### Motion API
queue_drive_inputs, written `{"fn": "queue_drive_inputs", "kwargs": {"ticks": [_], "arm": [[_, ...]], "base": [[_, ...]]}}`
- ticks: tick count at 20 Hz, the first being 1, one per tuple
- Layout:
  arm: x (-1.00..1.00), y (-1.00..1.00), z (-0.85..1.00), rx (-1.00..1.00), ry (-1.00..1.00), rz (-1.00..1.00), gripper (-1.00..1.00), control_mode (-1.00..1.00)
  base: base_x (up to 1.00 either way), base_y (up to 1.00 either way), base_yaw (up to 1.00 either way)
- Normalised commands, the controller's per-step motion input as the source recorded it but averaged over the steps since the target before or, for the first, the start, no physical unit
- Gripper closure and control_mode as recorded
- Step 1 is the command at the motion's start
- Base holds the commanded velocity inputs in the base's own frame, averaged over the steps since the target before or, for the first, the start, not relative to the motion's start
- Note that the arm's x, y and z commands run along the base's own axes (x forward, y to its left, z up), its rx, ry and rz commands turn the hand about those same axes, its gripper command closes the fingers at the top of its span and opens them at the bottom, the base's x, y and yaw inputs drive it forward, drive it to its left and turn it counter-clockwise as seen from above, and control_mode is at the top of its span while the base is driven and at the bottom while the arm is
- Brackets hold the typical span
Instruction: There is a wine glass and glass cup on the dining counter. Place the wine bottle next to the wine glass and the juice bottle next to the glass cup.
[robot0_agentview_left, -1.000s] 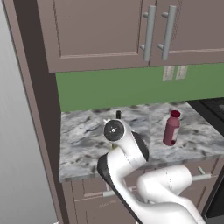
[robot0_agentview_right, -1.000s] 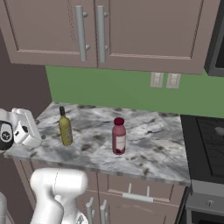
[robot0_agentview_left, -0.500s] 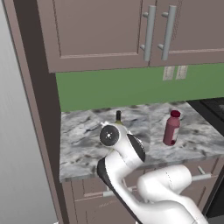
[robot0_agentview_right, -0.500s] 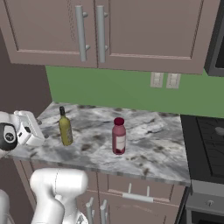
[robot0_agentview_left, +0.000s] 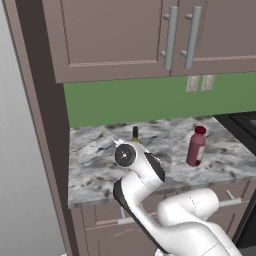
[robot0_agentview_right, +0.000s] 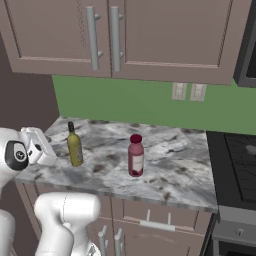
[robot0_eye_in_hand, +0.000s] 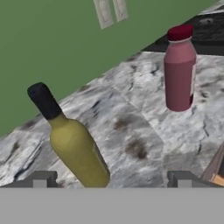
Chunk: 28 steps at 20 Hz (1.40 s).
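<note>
Near the marbled counter's left edge, spread pincer facing wine bottle, juice bottle well apart.

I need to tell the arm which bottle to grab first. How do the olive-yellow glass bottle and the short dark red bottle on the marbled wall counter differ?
The olive-yellow glass bottle is slimmer and taller, with a narrow black neck; the short dark red bottle is stouter, with a round maroon cap. The yellow bottle stands nearer the open gripper; the red one stands farther off, toward the stove. The red bottle bears a paler label band; the yellow one has a greyish one on its side. Both stand upright on the marbled wall counter, untouched.
</note>
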Motion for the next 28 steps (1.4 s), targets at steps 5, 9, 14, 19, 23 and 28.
{"fn": "queue_drive_inputs", "kwargs": {"ticks": [5,9,14,19,23,28], "arm": [[0.21,0.0,-0.12,-0.02,0.0,0.01,-1.0,-1.0],[0.18,0.0,-0.12,-0.02,0.0,0.0,-1.0,-1.0],[0.16,0.0,-0.11,-0.01,0.0,0.0,-1.0,-1.0],[0.19,0.0,-0.08,-0.01,0.0,0.0,-1.0,-1.0],[0.19,0.0,-0.08,-0.02,0.0,0.0,-1.0,-1.0],[0.13,0.0,-0.06,-0.02,0.0,0.0,-1.0,-1.0]], "base": [[0.0,0.0,0.0],[0.0,0.0,0.0],[0.0,0.0,0.0],[0.0,0.0,0.0],[0.0,0.0,0.0],[0.0,0.0,0.0]]}}
